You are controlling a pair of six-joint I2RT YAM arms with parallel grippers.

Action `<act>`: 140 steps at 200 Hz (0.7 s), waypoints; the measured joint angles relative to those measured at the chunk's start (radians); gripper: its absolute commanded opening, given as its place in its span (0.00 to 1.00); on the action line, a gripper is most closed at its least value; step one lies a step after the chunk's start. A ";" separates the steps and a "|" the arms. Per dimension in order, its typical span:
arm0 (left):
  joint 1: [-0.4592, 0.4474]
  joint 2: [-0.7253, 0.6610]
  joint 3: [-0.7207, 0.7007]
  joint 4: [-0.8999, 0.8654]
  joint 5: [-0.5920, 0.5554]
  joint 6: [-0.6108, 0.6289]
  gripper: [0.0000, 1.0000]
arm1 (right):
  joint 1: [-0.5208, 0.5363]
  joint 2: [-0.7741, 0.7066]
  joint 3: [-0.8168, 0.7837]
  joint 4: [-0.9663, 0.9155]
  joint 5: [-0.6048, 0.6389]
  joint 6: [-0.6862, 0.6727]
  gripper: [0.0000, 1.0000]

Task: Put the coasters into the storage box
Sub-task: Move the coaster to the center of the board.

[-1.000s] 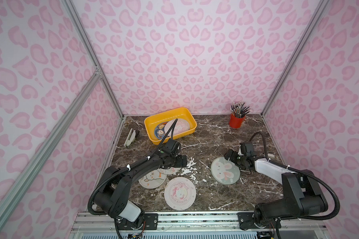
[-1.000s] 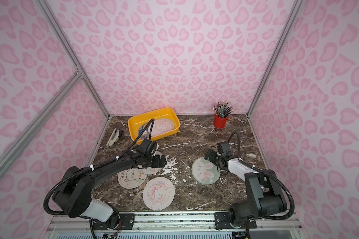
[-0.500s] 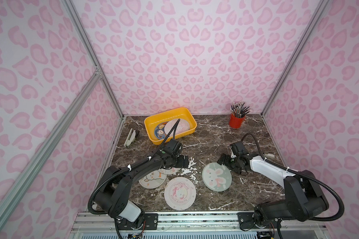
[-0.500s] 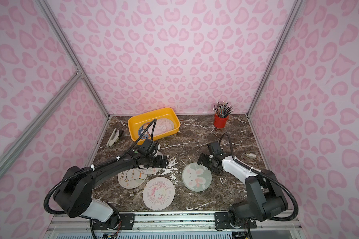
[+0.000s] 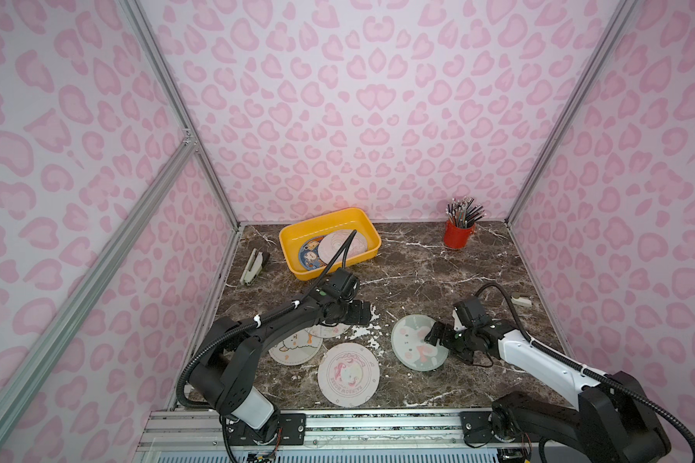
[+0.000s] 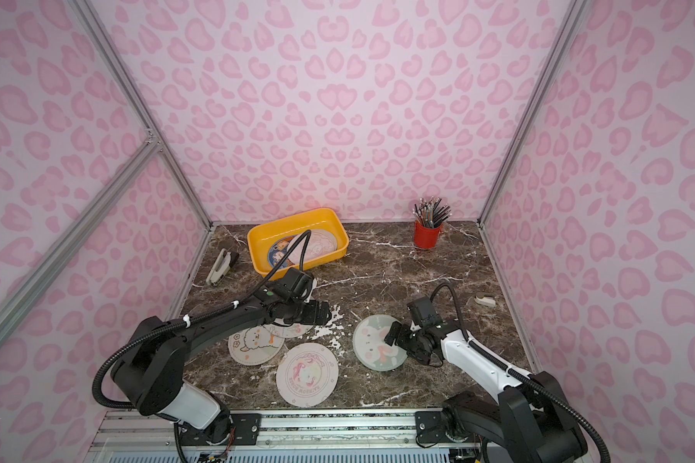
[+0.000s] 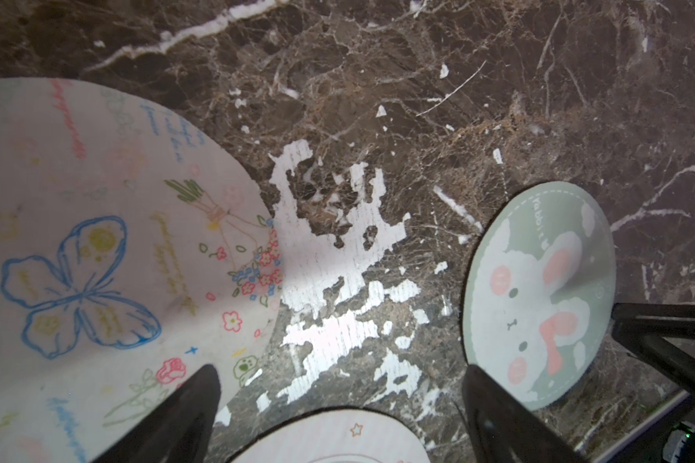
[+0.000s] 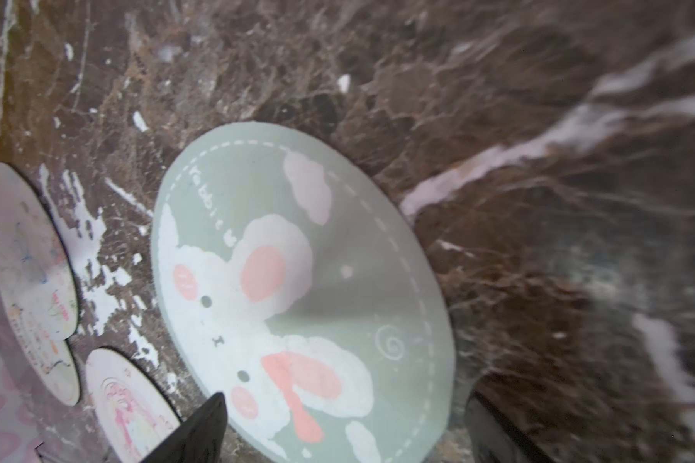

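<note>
While the spread right gripper (image 5: 434, 340) is poised over the round green rabbit-print coaster (image 5: 408, 340), a rim pinch is needed.

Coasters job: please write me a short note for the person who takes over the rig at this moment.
Left claw: open, empty, low beside the butterfly coaster.
Right claw: open, empty, at the edge of the green rabbit coaster, which lies flat on the table.
Done: the blue coaster and a pale coaster lie in the yellow storage box.
Left: four on the table: green rabbit coaster, butterfly coaster, sheep coaster and unicorn coaster. All four must go into the box.
</note>
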 measured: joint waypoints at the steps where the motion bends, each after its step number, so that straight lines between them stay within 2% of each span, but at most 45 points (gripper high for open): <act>1: 0.000 0.001 0.001 0.000 0.000 0.001 0.95 | 0.002 0.002 0.001 0.003 -0.002 0.002 0.95; 77: -0.047 0.097 0.043 -0.003 0.055 0.011 0.89 | 0.114 0.211 0.123 0.149 -0.105 0.033 0.94; 100: -0.057 0.133 0.056 -0.005 0.058 0.011 0.84 | 0.120 0.274 0.183 0.145 -0.116 -0.020 0.93; 140: -0.066 0.159 0.063 -0.010 0.032 0.011 0.73 | 0.062 0.308 0.250 0.058 -0.070 -0.153 0.84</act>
